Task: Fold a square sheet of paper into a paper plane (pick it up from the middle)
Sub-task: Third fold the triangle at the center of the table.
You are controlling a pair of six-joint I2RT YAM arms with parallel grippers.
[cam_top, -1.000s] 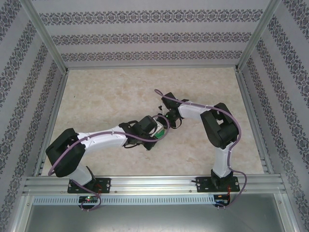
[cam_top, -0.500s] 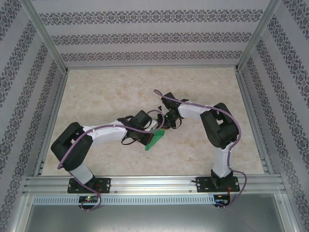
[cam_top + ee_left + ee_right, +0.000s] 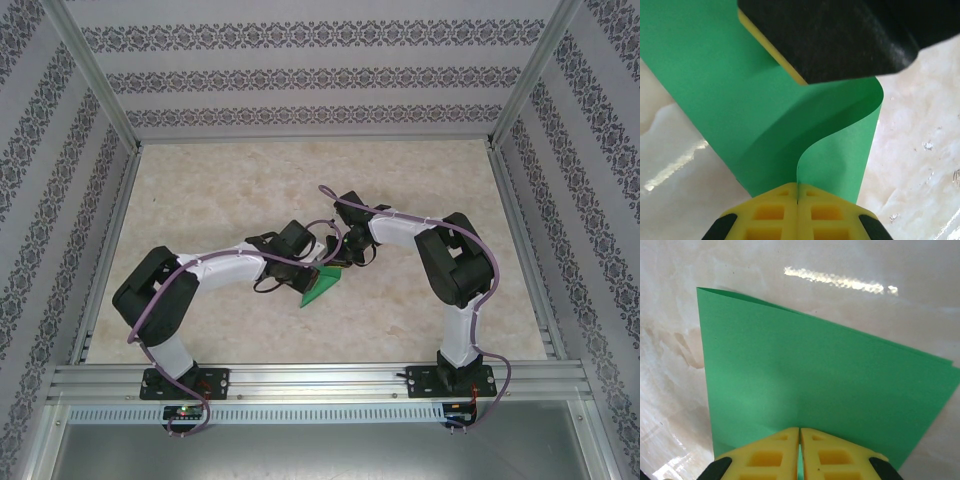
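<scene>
The square sheet of paper (image 3: 322, 286) is bright green and lies folded under the two grippers on the table's middle. My left gripper (image 3: 798, 186) is shut on one edge of it, and the sheet (image 3: 740, 90) curls in an S away from the yellow fingertips. The right gripper's black finger (image 3: 840, 35) with its yellow pad presses the sheet at the top of the left wrist view. My right gripper (image 3: 800, 431) is slightly open at the doubled sheet (image 3: 815, 375), whose two layers show along the far edge. A paper plane is out of view.
The marble-patterned table (image 3: 230, 190) lies under both arms. Aluminium frame rails (image 3: 300, 380) run along the near edge, and patterned walls (image 3: 300, 80) close in the back and sides.
My left arm has drawn its elbow in and swung its wrist back and slightly to the left. The green sheet, mostly hidden under that wrist before, now shows as a triangle. The right arm has stayed put.
</scene>
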